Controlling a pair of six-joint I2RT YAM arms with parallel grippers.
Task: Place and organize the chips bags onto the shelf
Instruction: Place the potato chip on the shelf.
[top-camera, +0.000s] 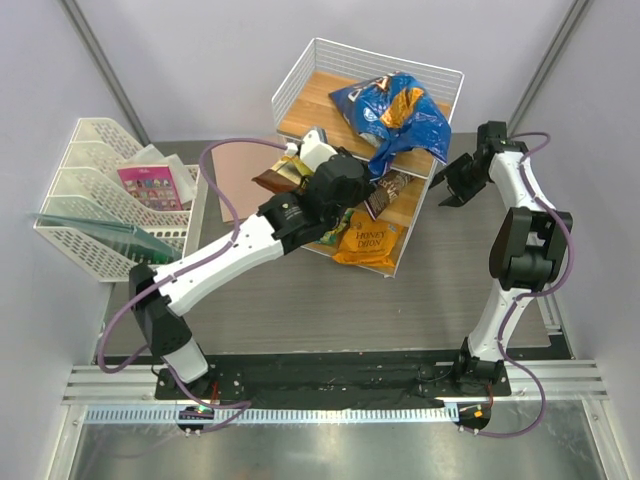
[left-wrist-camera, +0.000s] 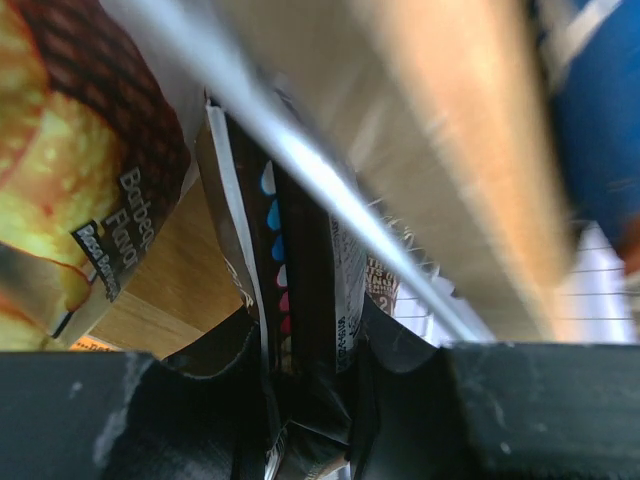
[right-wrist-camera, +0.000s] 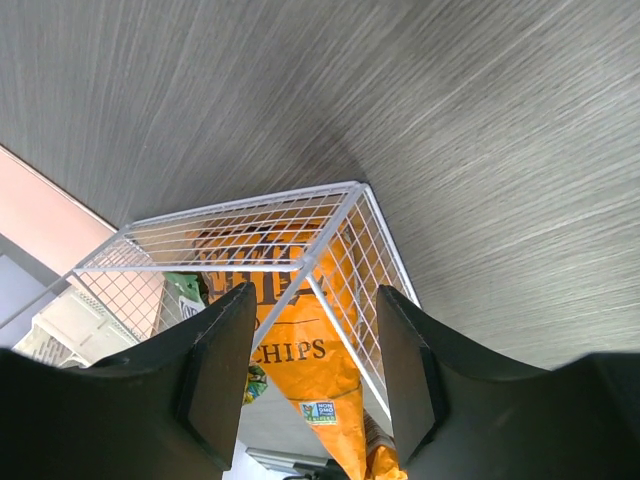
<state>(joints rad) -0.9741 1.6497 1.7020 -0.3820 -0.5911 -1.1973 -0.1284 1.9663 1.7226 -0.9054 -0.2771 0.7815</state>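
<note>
The shelf stands at the back middle of the table. A blue Doritos bag lies on its top board. An orange Honey Dijon bag lies on the lowest board, with a small green-yellow bag beside it. My left gripper reaches into the middle tier, shut on the edge of a dark brown bag, seen from above as the dark brown bag. A brown-white barbecue bag sits just left of it. My right gripper hangs open beside the shelf's right side, above the bare table.
A white mesh file tray holding a pink card packet stands at the left. A pinkish flat board lies between it and the shelf. The shelf's wire corner is right under my right fingers.
</note>
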